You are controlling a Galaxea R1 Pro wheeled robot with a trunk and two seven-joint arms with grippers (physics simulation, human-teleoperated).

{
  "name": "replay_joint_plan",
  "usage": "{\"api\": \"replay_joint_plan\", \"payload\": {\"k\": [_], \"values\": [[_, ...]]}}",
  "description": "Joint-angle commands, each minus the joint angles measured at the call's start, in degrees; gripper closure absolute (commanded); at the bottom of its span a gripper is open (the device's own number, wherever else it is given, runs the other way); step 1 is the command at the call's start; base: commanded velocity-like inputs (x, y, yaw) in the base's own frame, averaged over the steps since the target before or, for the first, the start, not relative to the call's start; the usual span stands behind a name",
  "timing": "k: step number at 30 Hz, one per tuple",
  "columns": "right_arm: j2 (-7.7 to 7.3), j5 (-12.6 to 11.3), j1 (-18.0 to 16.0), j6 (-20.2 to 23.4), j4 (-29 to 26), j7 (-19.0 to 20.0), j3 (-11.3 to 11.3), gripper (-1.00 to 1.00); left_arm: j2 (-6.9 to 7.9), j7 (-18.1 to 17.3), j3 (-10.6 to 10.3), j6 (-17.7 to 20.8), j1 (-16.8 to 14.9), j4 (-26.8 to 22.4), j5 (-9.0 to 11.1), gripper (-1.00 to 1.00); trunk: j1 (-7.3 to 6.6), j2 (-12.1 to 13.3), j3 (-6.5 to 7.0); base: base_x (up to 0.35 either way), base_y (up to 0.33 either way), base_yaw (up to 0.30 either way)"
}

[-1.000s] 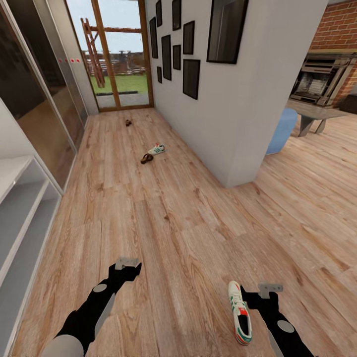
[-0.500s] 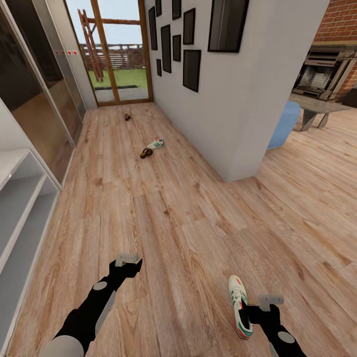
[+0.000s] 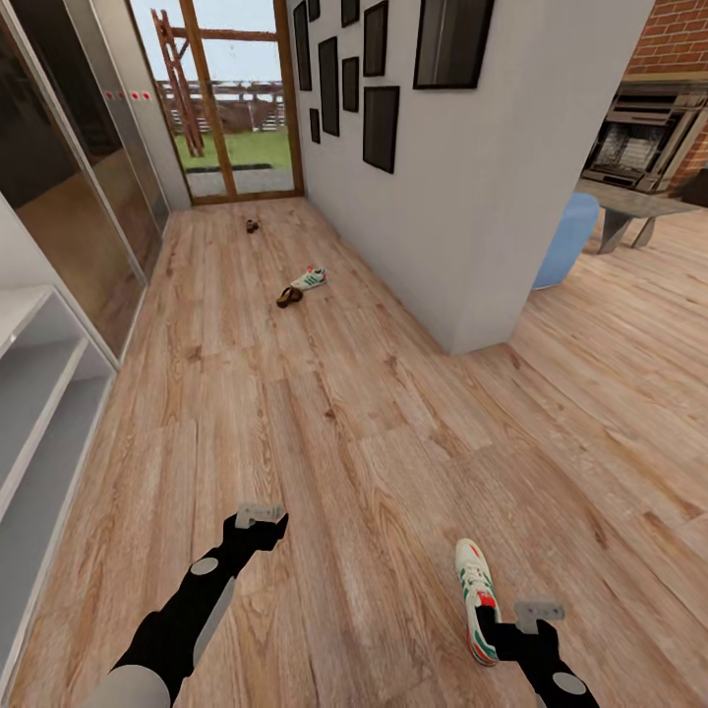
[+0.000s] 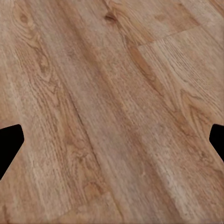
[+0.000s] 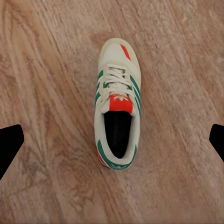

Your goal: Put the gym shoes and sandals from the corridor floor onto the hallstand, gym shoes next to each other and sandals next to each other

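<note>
Wood-grain laminate is covering the floor [image 3: 374, 442], its planks showing knots and a smooth, faintly satin finish. A sneaker [image 5: 117, 102] is resting on it, its cream upper looking like matt leather, with cloth laces and flat green stripes. Farther off, a sandal [image 3: 289, 296] is showing dark brown leather. The rack [image 3: 39, 413] is looking matt pale grey, the wall [image 3: 472, 197] plain white, and brick [image 3: 678, 39] rough red.
</note>
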Motion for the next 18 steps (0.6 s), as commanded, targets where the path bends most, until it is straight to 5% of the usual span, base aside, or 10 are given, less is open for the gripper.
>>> {"api": "replay_joint_plan", "payload": {"k": [1, 18], "values": [[0.01, 0.0, 0.0, -0.2, 0.1, 0.0, 0.0, -1.0, -0.01, -0.2, 0.0, 0.3, 0.0, -0.1, 0.0, -1.0, 0.22, -0.4, -0.23, 0.0, 0.0, 0.0], [0.01, 0.1, 0.0, -0.2, 0.3, -0.2, 0.0, -1.0, -0.03, -0.2, 0.0, 0.3, 0.0, -0.1, 0.1, -1.0, 3.95, -7.2, -3.29, 0.0, 0.0, 0.0]]}}
